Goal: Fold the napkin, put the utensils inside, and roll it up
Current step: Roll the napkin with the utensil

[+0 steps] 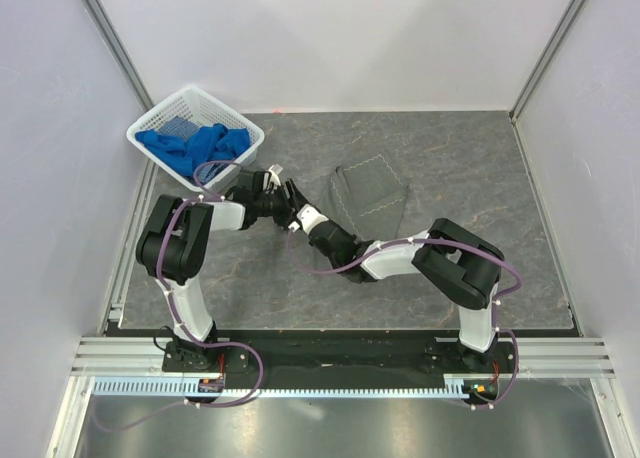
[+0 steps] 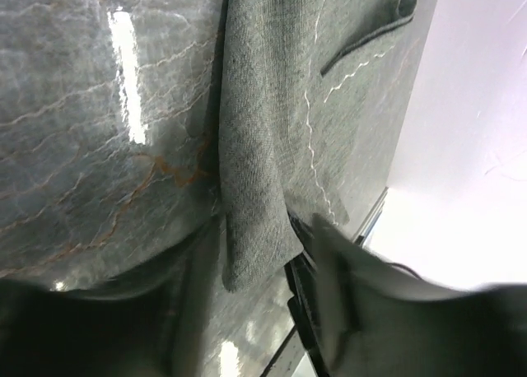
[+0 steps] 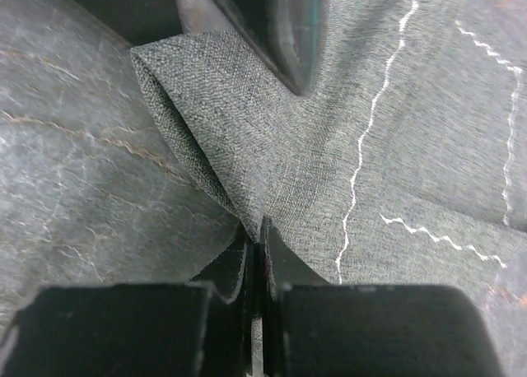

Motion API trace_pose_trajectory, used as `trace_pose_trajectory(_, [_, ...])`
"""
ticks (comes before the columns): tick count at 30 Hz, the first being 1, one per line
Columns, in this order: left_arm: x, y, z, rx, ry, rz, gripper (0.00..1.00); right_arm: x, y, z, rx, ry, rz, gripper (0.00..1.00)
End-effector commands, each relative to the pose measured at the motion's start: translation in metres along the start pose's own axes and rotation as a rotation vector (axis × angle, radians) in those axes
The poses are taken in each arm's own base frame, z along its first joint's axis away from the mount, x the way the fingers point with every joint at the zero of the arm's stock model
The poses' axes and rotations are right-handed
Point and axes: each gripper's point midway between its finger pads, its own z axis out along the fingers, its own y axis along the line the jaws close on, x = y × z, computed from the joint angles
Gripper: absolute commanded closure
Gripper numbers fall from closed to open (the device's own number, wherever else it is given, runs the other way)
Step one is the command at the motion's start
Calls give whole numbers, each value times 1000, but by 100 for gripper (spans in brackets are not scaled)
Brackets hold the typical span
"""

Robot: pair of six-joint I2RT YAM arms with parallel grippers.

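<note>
At the upper left of the top view, a white basket (image 1: 150, 126) holding blue cloths (image 1: 195, 143) sits at the corner of the grey marbled table (image 1: 490, 168). Just to its lower right is the left tool (image 1: 272, 181), at the left tip of the napkin (image 1: 372, 193). It is released: its blurred fingers stand apart with the folded grey edge lying loose between them (the left wrist view shows this best). Just beside it on the right, the right tool (image 1: 293, 200) is clenched on that same tip of the napkin. Its two fingers are pressed together and the cloth's fold is pinched at their ends. From there the napkin spreads right across the middle of the frame. It lies on the table partly doubled over, with its pale stitched hem zigzagging across the upper layers.
</note>
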Motion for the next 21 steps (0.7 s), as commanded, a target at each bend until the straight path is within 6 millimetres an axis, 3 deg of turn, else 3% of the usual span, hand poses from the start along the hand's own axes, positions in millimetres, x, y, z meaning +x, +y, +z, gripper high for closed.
trace_pose_trajectory(1, [-18, -18, -17, 32, -109, 53, 31, 0, 18, -2, -187, 48, 26, 100])
trace_pose_trajectory(7, [-18, 1, -28, -58, -192, 97, 23, -8, 14, -8, -404, 141, 153, 100])
trace_pose_trajectory(10, [-16, 11, -34, -100, -232, 114, 22, -1, 19, -13, -536, 213, 217, 100])
trace_pose_trajectory(15, [-18, 11, -52, -105, -338, 219, 19, 7, 26, -22, -715, 303, 326, 100])
trace_pose_trajectory(21, [-13, -2, -69, -62, -393, 392, 18, -6, 24, -36, -881, 386, 476, 100])
